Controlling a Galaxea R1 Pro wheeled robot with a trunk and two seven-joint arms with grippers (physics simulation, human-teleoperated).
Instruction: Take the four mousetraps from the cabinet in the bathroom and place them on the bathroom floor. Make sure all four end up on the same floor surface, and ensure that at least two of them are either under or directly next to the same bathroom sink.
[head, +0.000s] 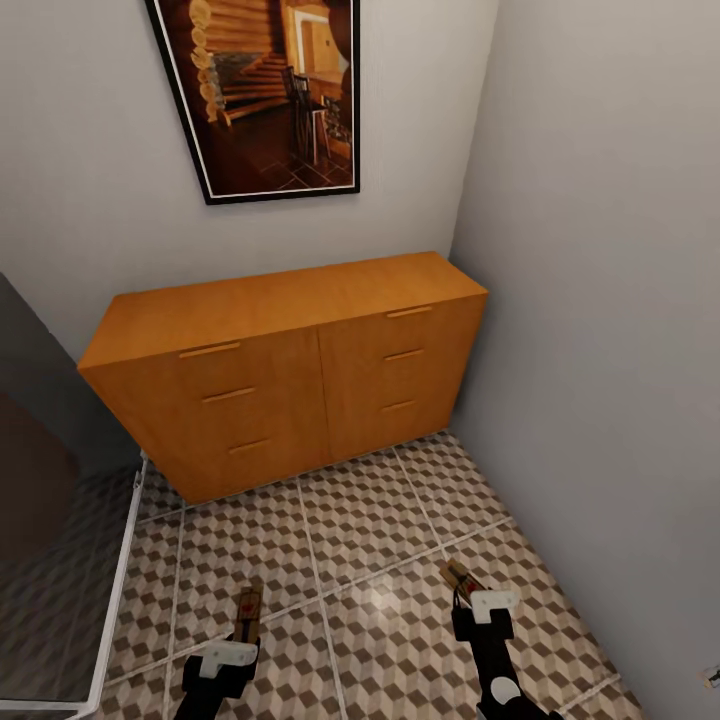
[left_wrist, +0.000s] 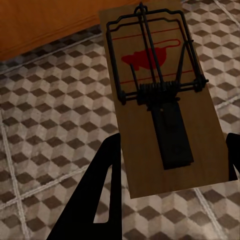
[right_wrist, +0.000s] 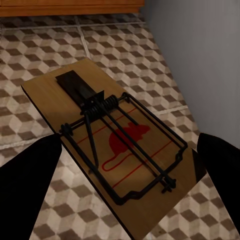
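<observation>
The cabinet, a low orange-brown chest, stands against the back wall with all its drawers closed. My left gripper hangs low over the bathroom floor, shut on a mousetrap. In the left wrist view that mousetrap is a tan board with dark wire and a red mouse mark, held between the black fingers. My right gripper is shut on a second mousetrap, which the right wrist view shows as a board spanning the gap between its fingers above the cube-patterned tiles.
A grey wall runs close along the right side and meets the cabinet in the corner. A framed picture hangs above the cabinet. A white-framed glass panel borders the tiles at the left. Open floor lies between me and the cabinet.
</observation>
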